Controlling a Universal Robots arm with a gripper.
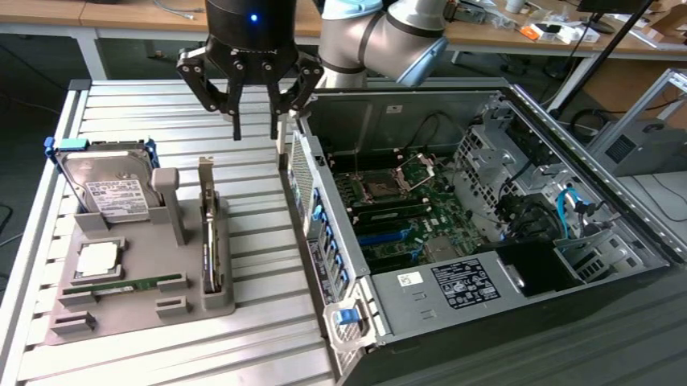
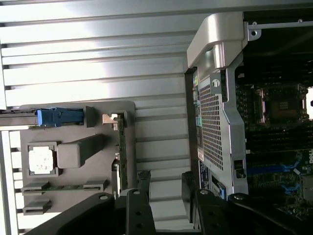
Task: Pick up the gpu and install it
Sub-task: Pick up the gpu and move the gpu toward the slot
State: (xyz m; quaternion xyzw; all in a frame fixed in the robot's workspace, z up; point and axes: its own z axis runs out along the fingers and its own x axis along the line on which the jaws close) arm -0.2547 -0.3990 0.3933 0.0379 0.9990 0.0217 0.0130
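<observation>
- While the exterior view is taking in the arm reaching over the bench, the wrist view is looking straight down past the fingers onto the holder and the case.
- The exterior view is showing the case's open inside: the board, the drive cage and blue cables. The wrist view is catching just a strip of that board beside the perforated back panel.
- The exterior view is showing the drive face-on with its white label, leaning in the holder's far corner. The wrist view is seeing it edge-on, by its blue rail.
- The gripper is hanging released, its fingers spread wide with nothing between them.
- The gpu is standing on its long edge in a slot along the holder's edge nearest the case, untouched.
- In the exterior view the gripper is hovering above the bench beyond the gpu's far end, close to the case's rear corner and clear of the card.
- In the wrist view the gpu is showing as a thin line, and one finger is lying just beside its end, on the case side. The other finger is lying nearer the case, over its near edge.
</observation>
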